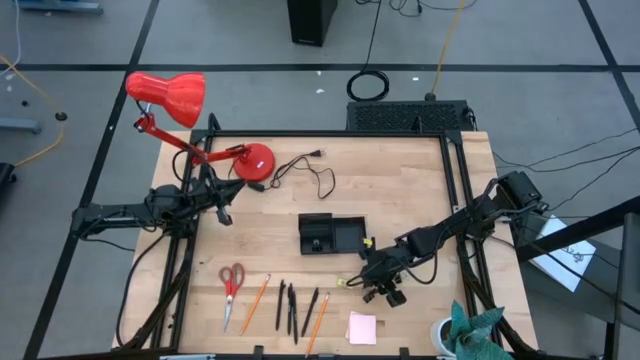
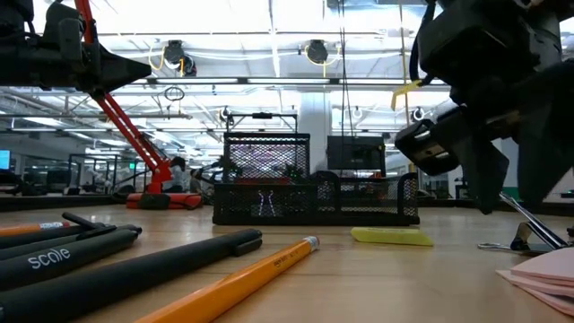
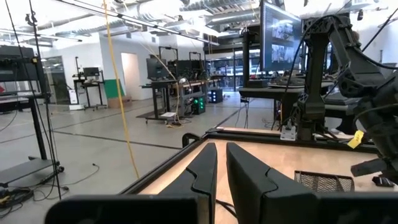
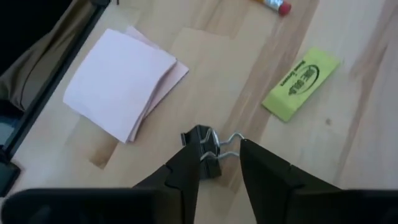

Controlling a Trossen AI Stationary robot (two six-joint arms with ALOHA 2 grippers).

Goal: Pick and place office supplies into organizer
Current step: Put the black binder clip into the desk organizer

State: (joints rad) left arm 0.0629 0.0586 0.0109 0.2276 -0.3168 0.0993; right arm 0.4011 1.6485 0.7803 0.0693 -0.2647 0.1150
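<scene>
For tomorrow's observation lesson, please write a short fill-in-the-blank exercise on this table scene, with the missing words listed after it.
1. The right gripper has its fingers around a small black binder ____.
2. The yellow eraser lies on the ____, outside the organizer.
3. The sticky-note pad is ____ in colour.
4. The scissors have ____ handles.

Missing words: clip; table; pink; red

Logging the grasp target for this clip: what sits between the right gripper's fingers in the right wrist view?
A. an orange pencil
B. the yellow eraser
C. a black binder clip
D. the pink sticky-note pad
C: the right gripper has its fingers on either side of the binder clip, while the sticky-note pad and the yellow eraser lie apart on the table.
</scene>
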